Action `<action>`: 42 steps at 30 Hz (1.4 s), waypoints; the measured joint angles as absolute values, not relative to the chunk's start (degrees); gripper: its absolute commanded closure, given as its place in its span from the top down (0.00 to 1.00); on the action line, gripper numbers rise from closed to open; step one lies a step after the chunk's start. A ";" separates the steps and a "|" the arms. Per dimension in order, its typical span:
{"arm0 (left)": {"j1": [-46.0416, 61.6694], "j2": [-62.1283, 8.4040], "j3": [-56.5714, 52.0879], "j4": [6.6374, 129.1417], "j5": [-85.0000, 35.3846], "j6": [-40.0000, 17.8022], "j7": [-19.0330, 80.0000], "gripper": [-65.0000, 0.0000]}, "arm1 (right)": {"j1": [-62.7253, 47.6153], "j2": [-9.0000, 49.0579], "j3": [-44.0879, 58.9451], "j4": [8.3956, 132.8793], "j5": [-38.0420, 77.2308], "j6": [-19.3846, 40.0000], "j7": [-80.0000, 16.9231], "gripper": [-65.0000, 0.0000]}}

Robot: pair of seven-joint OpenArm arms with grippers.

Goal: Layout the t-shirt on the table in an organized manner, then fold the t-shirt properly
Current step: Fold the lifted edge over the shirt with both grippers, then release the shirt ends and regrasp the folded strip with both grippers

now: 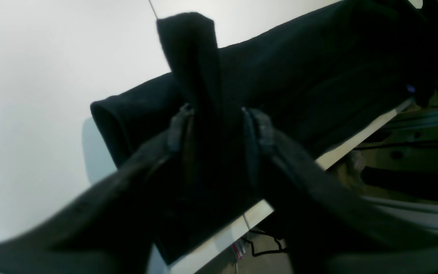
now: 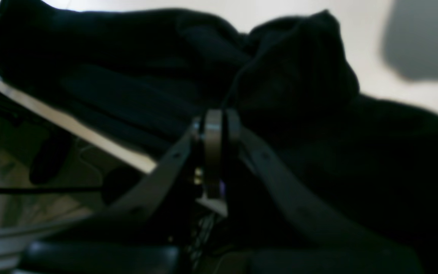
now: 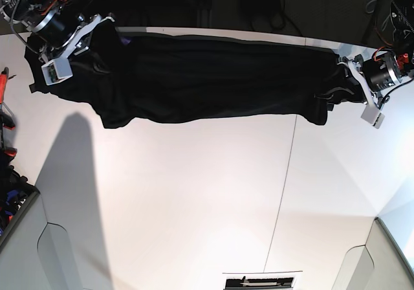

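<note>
The black t-shirt (image 3: 213, 76) lies stretched in a long band along the far edge of the white table (image 3: 194, 193). My left gripper (image 1: 217, 125) is at the shirt's right end in the base view (image 3: 334, 88). Its fingers (image 1: 257, 129) stand apart, with an upright fold of the t-shirt (image 1: 188, 45) between them. My right gripper (image 2: 217, 123) is at the shirt's left end (image 3: 100, 26), shut on a bunch of the black t-shirt (image 2: 299, 68). The cloth lies just short of the far table edge (image 2: 89, 137). No print shows.
A thin dark seam (image 3: 284, 173) crosses the table front to back. Cut-out corners sit at the front left (image 3: 55, 251) and front right (image 3: 356, 270). Red-handled tools (image 3: 6, 115) lie at the left edge. Cables and metal framing (image 1: 413, 137) run beyond the far edge.
</note>
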State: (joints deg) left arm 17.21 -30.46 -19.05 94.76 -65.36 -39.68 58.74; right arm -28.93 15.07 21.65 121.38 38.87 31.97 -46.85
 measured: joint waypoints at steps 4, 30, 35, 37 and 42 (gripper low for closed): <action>17.30 -30.48 -19.05 94.76 -61.78 -39.68 56.99 0.54 | -28.91 14.48 21.65 121.38 37.65 31.94 -47.75 0.08; 19.49 -28.36 -29.54 94.76 -63.02 -39.68 55.59 0.60 | -20.12 9.13 22.26 116.03 25.78 31.27 -40.05 0.00; 19.49 -25.21 -29.54 94.76 -63.07 -39.68 55.16 0.61 | -17.89 9.15 22.26 104.14 25.61 30.96 -40.03 0.00; 19.51 -23.99 -29.54 94.52 -62.72 -39.68 55.16 0.61 | -17.74 9.06 22.26 101.23 26.00 30.94 -39.55 0.00; 19.51 -23.64 -29.56 89.78 -63.07 -39.68 54.39 0.61 | -17.58 9.04 22.26 98.08 26.33 31.11 -37.74 0.00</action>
